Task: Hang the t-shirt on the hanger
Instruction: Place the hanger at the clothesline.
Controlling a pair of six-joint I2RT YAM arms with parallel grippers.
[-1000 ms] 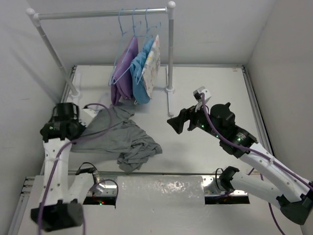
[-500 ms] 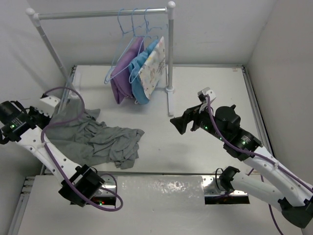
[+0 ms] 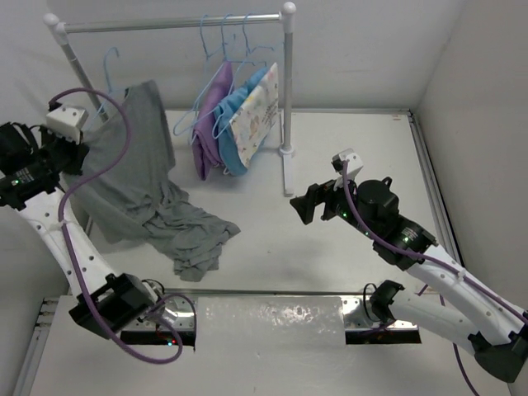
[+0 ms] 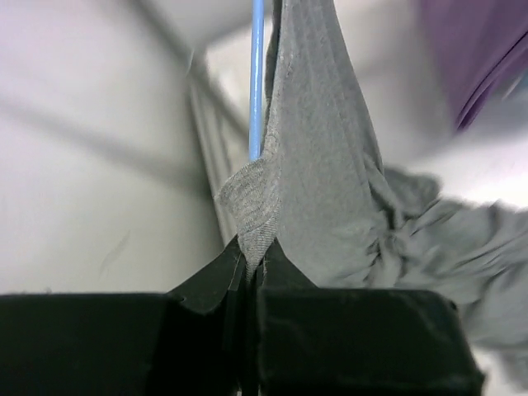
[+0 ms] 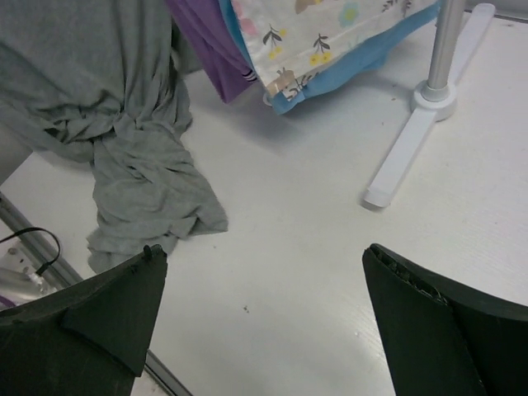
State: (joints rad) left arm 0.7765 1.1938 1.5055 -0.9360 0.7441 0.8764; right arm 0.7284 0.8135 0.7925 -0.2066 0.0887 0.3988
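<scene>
The grey t-shirt (image 3: 140,165) hangs raised at the left, its lower part trailing on the table. The light-blue hanger (image 3: 110,62) is inside it; only its hook and left arm show outside the shirt. My left gripper (image 3: 73,153) is shut on the shirt's edge. In the left wrist view the jaws (image 4: 252,264) pinch a fold of grey t-shirt (image 4: 322,165), and the blue hanger wire (image 4: 256,82) runs up just behind it. My right gripper (image 3: 302,206) is open and empty, right of the shirt; in its wrist view (image 5: 264,285) the t-shirt (image 5: 124,99) lies far left.
A white clothes rack (image 3: 288,82) stands at the back. It carries hangers with purple (image 3: 206,124), blue (image 3: 235,136) and patterned white (image 3: 257,107) garments. The rack's foot (image 5: 417,148) lies ahead of my right gripper. Walls close in on both sides.
My left arm has lifted the t-shirt and hanger up off the table to the left; the shirt now hangs instead of lying heaped. The right arm has barely moved.
</scene>
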